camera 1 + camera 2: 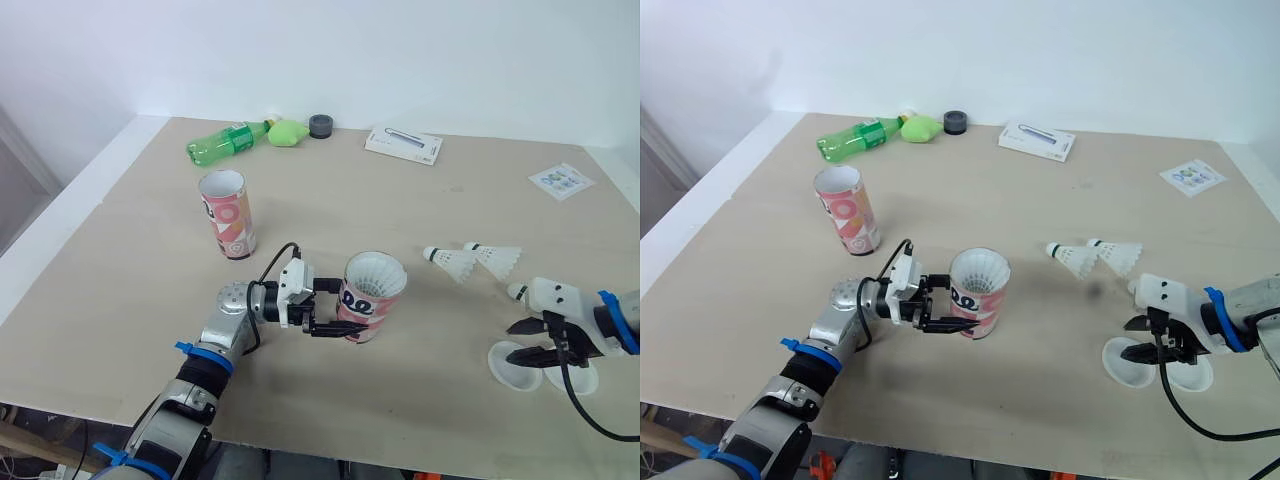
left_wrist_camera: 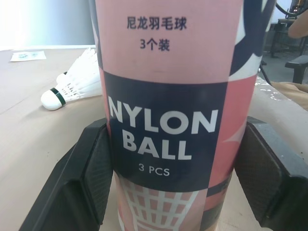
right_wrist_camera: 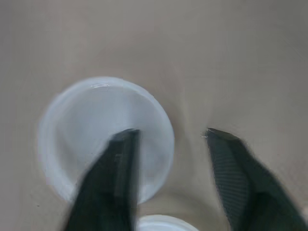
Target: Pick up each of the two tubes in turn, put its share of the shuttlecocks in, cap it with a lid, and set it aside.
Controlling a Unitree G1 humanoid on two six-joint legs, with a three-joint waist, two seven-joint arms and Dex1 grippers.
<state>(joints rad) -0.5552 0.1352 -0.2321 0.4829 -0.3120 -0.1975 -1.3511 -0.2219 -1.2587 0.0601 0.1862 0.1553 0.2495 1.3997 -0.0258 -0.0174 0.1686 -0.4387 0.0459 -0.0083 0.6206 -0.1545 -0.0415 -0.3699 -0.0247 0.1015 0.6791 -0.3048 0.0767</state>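
**Desk stock: one tube in hand, two lids beneath the right end effector**

- Left end effector (image 1: 335, 312): your fingers were clamped on either side of the pink and navy tube (image 1: 374, 300). It stood upright on the desk (image 1: 400, 210), uncapped, with the white skirt of a shuttlecock filling its mouth.
- Second tube (image 1: 227, 213): upright and open, well apart from your left end effector, on its far side.
- Right end effector (image 3: 169, 132): your fingers were partly open, low over the desk. One finger lay across a white lid (image 3: 96, 130); the other sat over bare desk beside it.
- Second lid (image 1: 578, 378): just beside the first, close under your right wrist.
- Two loose shuttlecocks (image 1: 470, 261): lying side by side, between your two end effectors and a little beyond them.
- Far edge, well beyond both end effectors: a green bottle (image 1: 225, 143) and a white box (image 1: 403, 145).
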